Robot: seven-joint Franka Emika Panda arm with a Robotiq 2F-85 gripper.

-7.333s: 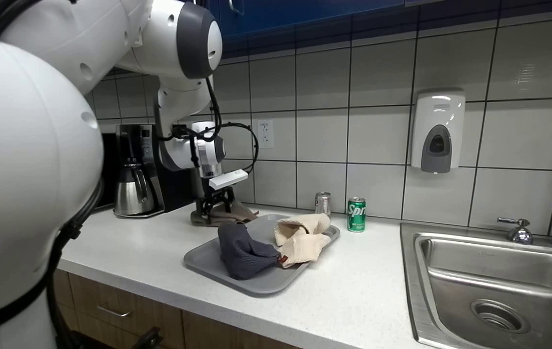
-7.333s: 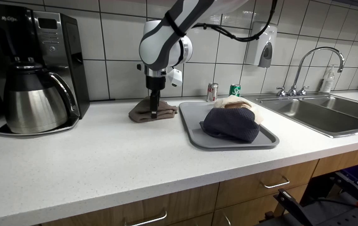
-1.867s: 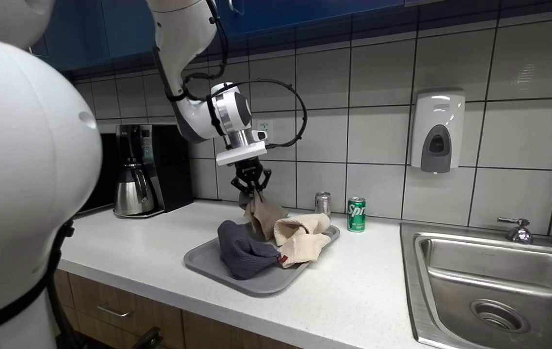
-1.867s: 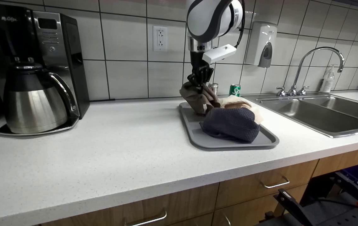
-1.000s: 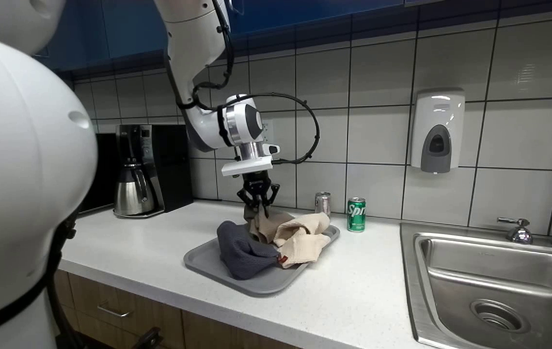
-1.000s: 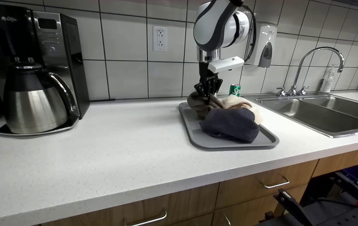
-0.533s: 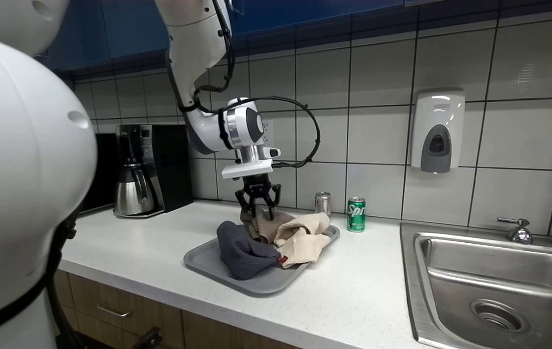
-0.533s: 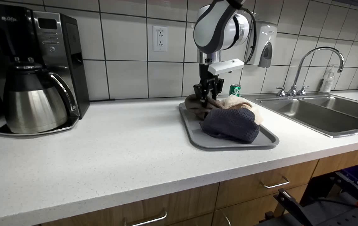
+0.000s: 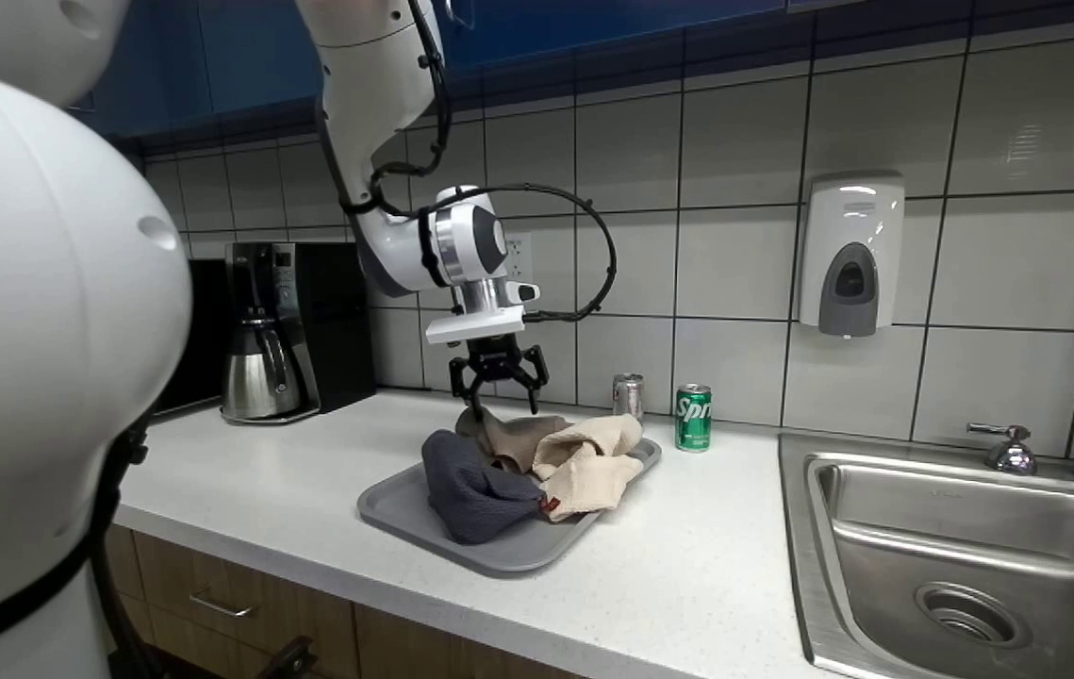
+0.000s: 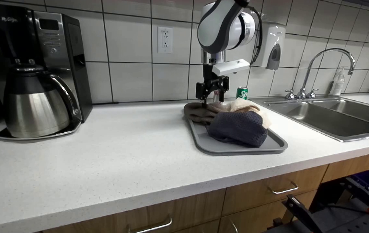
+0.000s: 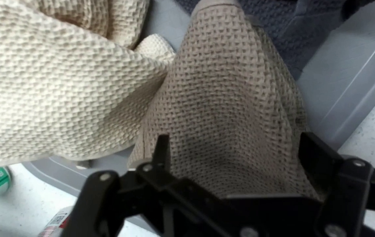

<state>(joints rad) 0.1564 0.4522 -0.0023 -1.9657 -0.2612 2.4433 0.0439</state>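
Brown waffle-weave cloth (image 11: 220,108), right below me now, and my jaws stand spread wide above it, released, gripping nothing; whether either side brushes the fabric, I can't tell. It's lying rumpled at one end of the grey tray (image 10: 274,139), right up against the cream cloth (image 11: 59,89) and the navy cloth (image 9: 475,490). Through the wrist view its long axis runs top to bottom, the narrow hemmed tip pointing up between those two, the wider part fanning out beneath my jaws. Labels next: I'm getting "Spri" on the green can (image 9: 693,417) in an exterior view, and "RECYCL" along its side from the wrist. Just beside it, the silver can (image 9: 628,396) carries red print I can't make out. Well apart, on the tabletop (image 10: 106,168), the coffee maker (image 10: 58,42) reads "Mr. Coffee" near its top.
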